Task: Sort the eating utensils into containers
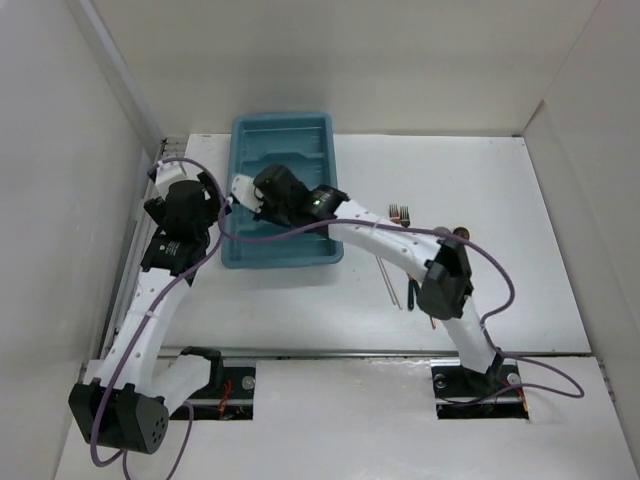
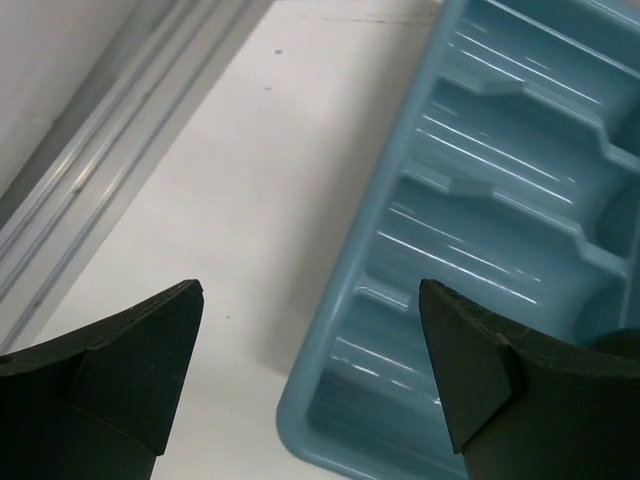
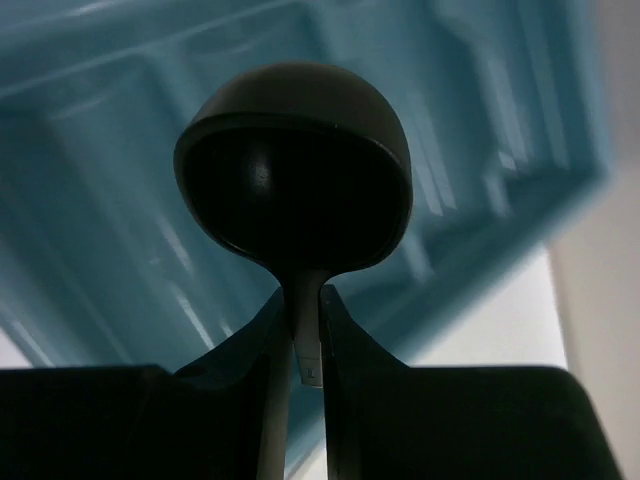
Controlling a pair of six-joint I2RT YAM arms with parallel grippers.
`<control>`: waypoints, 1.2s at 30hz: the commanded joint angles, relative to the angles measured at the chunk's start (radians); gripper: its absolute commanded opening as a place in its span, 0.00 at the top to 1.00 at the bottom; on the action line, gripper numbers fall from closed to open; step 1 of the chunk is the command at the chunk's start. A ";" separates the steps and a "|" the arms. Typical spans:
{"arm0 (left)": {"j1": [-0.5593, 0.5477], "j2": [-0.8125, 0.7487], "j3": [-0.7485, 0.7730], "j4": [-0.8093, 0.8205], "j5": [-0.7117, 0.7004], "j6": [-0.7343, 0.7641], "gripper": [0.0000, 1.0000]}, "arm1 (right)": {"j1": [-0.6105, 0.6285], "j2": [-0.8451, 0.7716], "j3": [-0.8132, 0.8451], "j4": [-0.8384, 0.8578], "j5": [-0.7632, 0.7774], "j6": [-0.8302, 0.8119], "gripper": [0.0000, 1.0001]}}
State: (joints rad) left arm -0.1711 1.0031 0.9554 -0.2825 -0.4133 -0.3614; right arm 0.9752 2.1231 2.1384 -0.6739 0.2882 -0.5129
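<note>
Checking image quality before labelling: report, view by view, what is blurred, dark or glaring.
Top external: evenly lit, tray sharp. Left wrist: left gripper nearly black, streaky glare on the tray's ridges. Right wrist: spoon a near-black silhouette with one small highlight, tray behind it blurred.

The white table (image 1: 520, 220) carries a teal tray (image 1: 285, 145), copper forks (image 1: 400, 212) and thin chopsticks (image 1: 386, 278) to its right.

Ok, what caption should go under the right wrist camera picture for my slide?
Right gripper shut on a round-bowled spoon, held over the teal cutlery tray.
</note>
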 commanded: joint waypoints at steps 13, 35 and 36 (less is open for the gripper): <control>0.002 -0.057 0.022 -0.043 -0.093 -0.114 0.13 | -0.029 0.127 -0.146 0.028 -0.239 -0.127 0.94; 0.002 -0.066 0.003 -0.014 -0.073 -0.086 0.13 | 0.034 0.109 -0.043 0.004 -0.101 -0.096 0.22; 0.002 -0.066 0.003 -0.014 -0.073 -0.086 0.13 | 0.034 0.083 -0.043 0.004 -0.057 -0.082 0.22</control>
State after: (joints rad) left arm -0.1680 0.9649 0.9558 -0.3305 -0.4881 -0.4534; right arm 1.0073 2.3096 2.0804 -0.6819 0.0746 -0.6262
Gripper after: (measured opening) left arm 0.868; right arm 0.778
